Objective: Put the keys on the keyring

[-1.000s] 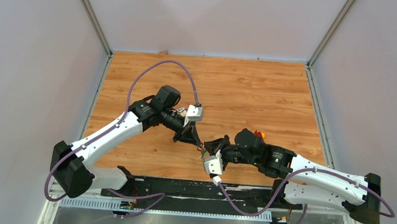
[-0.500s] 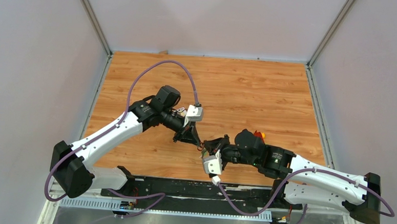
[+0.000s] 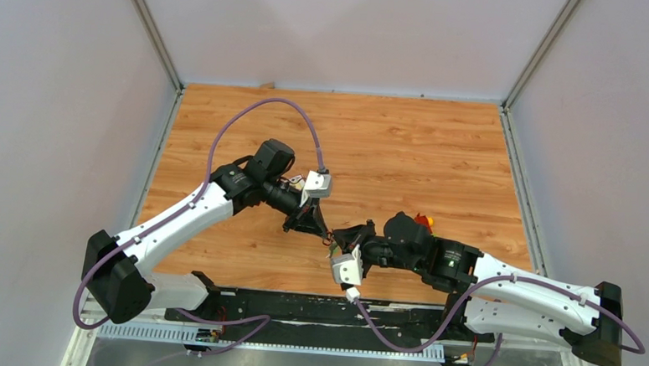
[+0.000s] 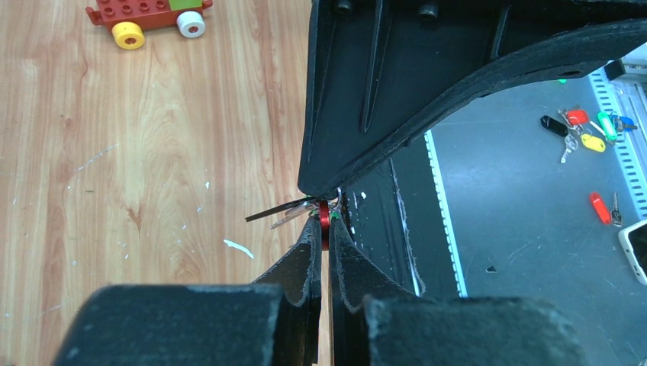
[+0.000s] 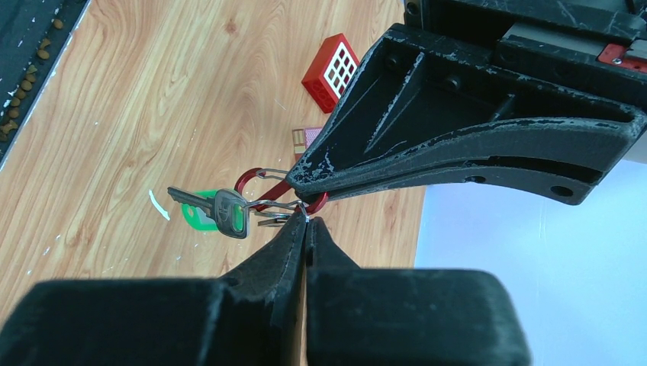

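Note:
My left gripper [image 4: 323, 223] is shut on the thin red keyring [image 4: 323, 216], edge-on between its tips. In the right wrist view the keyring [image 5: 258, 178] curls out from under the left gripper's fingers [image 5: 458, 152]. My right gripper [image 5: 306, 219] is shut on the thin silver wire loop that carries the keys. A silver key [image 5: 229, 213] and a green-headed key [image 5: 197, 219] hang to its left, well above the table. The loop touches the keyring at the tips. From above, both grippers meet tip to tip [image 3: 328, 236]; the left gripper [image 3: 320, 230] is up-left of the right gripper [image 3: 337, 239].
A red box with white squares [image 5: 331, 62] and a small pink block [image 5: 305, 139] lie beyond the grippers. A toy block cluster [image 4: 149, 14] lies farther off. The black mat [image 4: 397, 229] marks the table's near edge, with spare keys [image 4: 580, 130] beyond it.
The right gripper has crept very slightly toward the left gripper. Both stay shut and tip to tip.

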